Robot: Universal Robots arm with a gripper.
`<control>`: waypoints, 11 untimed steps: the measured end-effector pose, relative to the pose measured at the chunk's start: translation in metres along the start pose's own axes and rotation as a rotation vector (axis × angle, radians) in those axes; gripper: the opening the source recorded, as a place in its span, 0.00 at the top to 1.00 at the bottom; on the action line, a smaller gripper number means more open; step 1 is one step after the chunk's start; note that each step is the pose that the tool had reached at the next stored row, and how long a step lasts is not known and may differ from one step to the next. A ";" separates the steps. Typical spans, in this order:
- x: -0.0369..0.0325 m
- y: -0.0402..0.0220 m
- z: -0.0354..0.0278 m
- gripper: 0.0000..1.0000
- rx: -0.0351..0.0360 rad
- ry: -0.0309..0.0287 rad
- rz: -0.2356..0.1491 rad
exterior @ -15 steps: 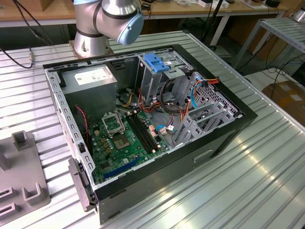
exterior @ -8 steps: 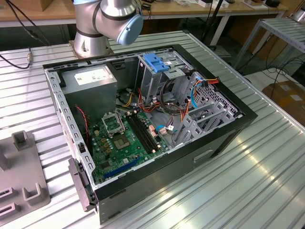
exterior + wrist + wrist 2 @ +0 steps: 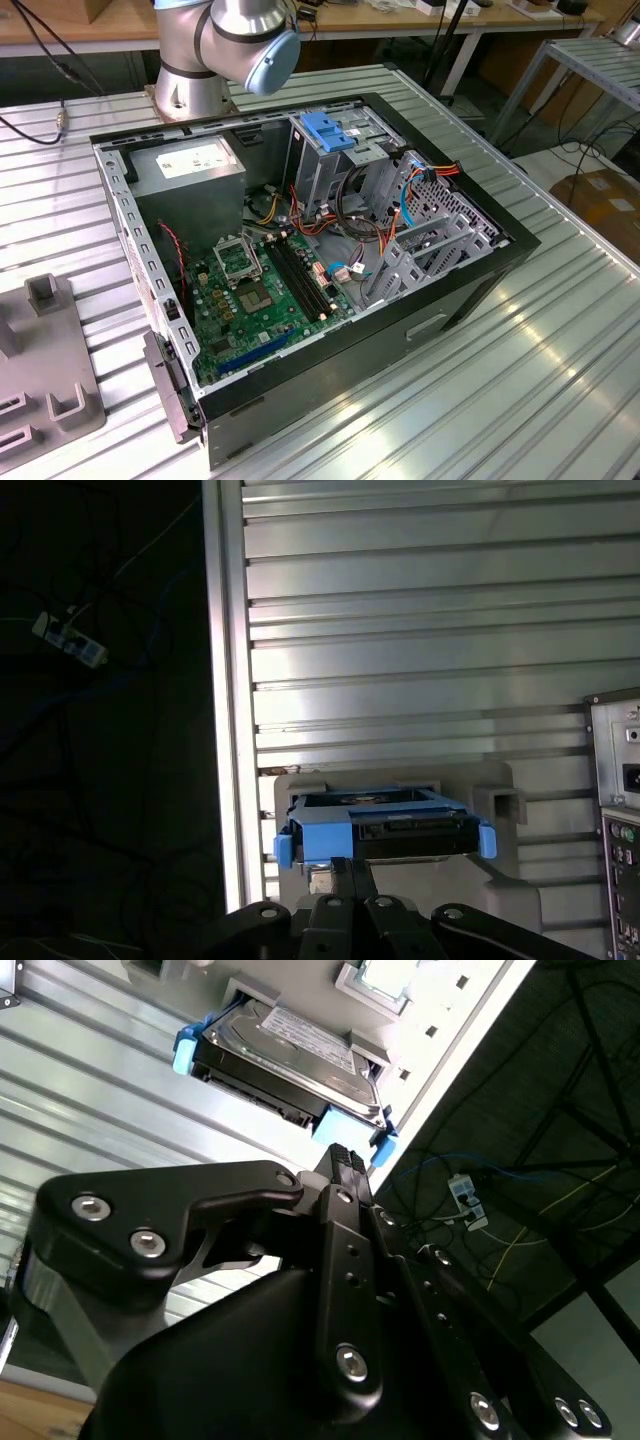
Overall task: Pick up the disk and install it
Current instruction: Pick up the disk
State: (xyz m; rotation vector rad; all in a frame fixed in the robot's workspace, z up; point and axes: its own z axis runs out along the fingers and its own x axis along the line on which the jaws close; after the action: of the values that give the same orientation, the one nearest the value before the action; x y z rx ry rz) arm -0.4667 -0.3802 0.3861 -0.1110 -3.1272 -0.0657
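The disk [image 3: 290, 1045], a grey metal drive with a white label in a bright blue carrier, stands upright on its edge in a light grey holder [image 3: 400, 780] near the edge of the ribbed metal table. It also appears as the disk [image 3: 410, 832] in the first wrist view, with its blue rail facing the camera. My gripper [image 3: 350, 865] hangs just short of the disk's near edge, fingers together and holding nothing. In the second wrist view the gripper [image 3: 342, 1155] has its black tip close to the blue rail but apart from it.
In the exterior view an open computer case [image 3: 470, 290] sits mid-table, with a green motherboard [image 3: 260, 290], a tall grey drive cage topped by a blue bracket [image 3: 328, 130] and a grey bay [image 3: 425, 250]. The arm's base [image 3: 230, 40] stands behind it. A grey fixture [image 3: 45, 360] lies at the exterior view's left.
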 end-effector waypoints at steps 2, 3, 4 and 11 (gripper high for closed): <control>0.0001 0.0000 0.0000 0.90 0.0000 0.0000 0.000; 0.0001 0.0000 0.0000 0.90 0.0000 0.0000 0.000; 0.0002 0.0000 0.0000 0.90 0.0000 0.0000 0.000; 0.0003 0.0000 0.0001 0.90 0.0009 0.0029 -0.072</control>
State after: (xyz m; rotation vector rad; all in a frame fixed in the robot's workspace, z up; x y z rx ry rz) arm -0.4671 -0.3801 0.3859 0.0011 -3.1277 -0.0650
